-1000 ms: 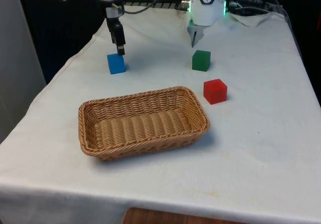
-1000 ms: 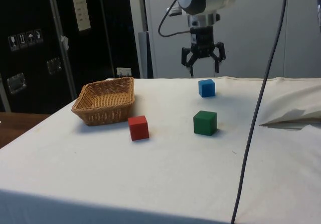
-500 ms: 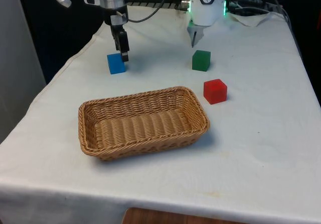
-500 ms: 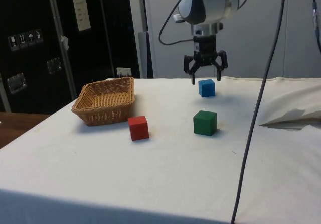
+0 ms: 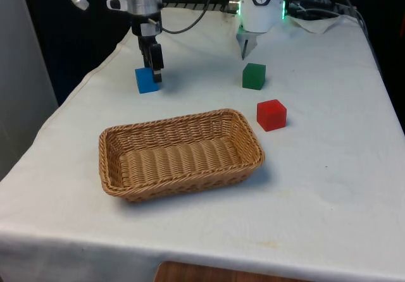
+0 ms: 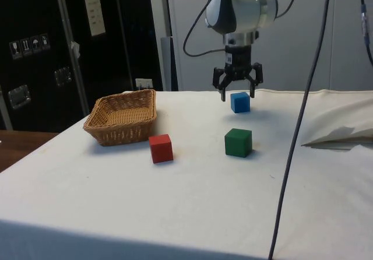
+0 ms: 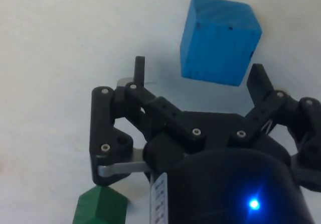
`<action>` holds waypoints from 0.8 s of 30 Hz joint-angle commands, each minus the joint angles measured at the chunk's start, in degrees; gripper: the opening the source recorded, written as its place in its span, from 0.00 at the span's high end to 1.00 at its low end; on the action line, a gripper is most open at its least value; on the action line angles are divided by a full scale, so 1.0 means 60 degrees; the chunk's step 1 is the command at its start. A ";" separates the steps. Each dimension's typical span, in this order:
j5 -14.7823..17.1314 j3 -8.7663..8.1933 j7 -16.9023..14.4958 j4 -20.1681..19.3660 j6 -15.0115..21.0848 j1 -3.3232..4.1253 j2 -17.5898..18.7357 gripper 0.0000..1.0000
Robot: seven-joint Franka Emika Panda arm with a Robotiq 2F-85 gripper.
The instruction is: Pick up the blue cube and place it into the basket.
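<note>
The blue cube (image 5: 146,80) rests on the white cloth, toward the front view's left and beyond the basket. My gripper (image 5: 155,74) hangs open directly over it, nothing between its fingers. In the side view the gripper (image 6: 237,95) has its two fingertips spread to either side of the blue cube (image 6: 240,102), level with the cube's top. From the wrist, the blue cube (image 7: 219,39) lies just past the fingertips (image 7: 139,69), untouched. The wicker basket (image 5: 253,144) stands empty on the near half of the table.
A green cube (image 5: 254,76) and a red cube (image 5: 271,115) sit on the front view's right, beyond the basket's corner. The green cube (image 6: 238,142) and red cube (image 6: 161,148) lie nearer the side camera than the gripper. The basket (image 6: 98,109) is at the side view's left.
The gripper has come down toward the blue cube, from well above it to about the level of its top. It stays open. The cubes and basket have not moved.
</note>
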 commanded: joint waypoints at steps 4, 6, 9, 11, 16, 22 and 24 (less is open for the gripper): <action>0.0372 0.0229 -0.0363 0.0019 0.0210 -0.0134 0.0076 0.00; 0.0487 0.0239 -0.0516 0.0095 0.0191 -0.0162 0.0277 0.00; 0.0535 0.0229 -0.0602 0.0181 0.0153 -0.0172 0.0468 0.00; 0.0315 0.0038 -0.0411 0.0181 0.0115 -0.0019 0.0573 0.00; 0.0477 0.0162 -0.0630 0.0325 0.0076 -0.0172 0.0716 0.00; 0.0420 0.0076 -0.0640 0.0439 0.0029 -0.0143 0.0869 0.00; 0.0411 0.0057 -0.0640 0.0477 0.0019 -0.0143 0.0907 0.03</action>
